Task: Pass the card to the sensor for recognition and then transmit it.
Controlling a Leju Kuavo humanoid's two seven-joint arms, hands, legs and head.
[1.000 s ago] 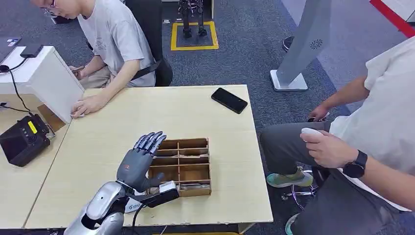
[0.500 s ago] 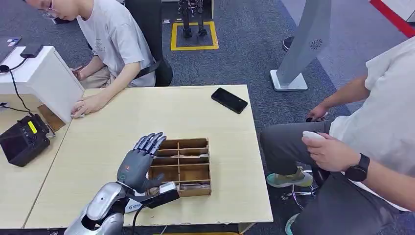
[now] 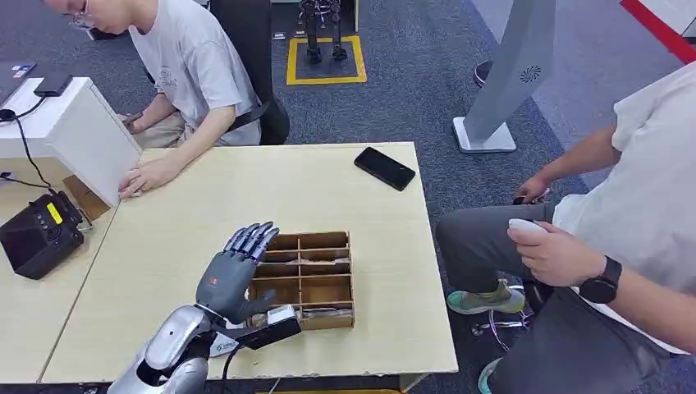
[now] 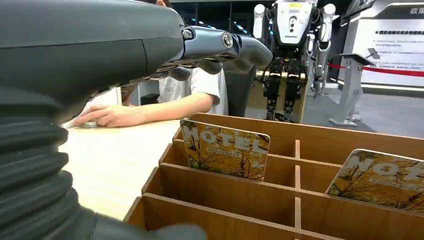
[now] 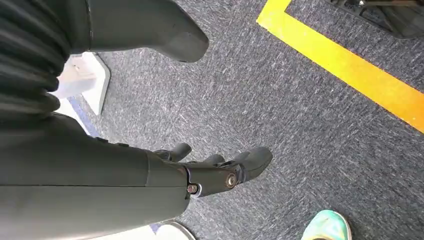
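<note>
The left hand hovers over the near left part of the wooden compartment tray on the pale worktop, its fingers stretched forward and holding nothing. From the left wrist, two "MOTEL" cards stand upright in the tray's slots: one card in a middle row just ahead of the hand, a second card in a slot beside it; the head view hides them behind the dividers. Beyond the tray lies a black phone. At the far left sit a black card reader and a white box, where a seated person's hand rests. Another person sits right of the worktop. The right hand hangs over grey carpet, fingers stretched out, empty.
</note>
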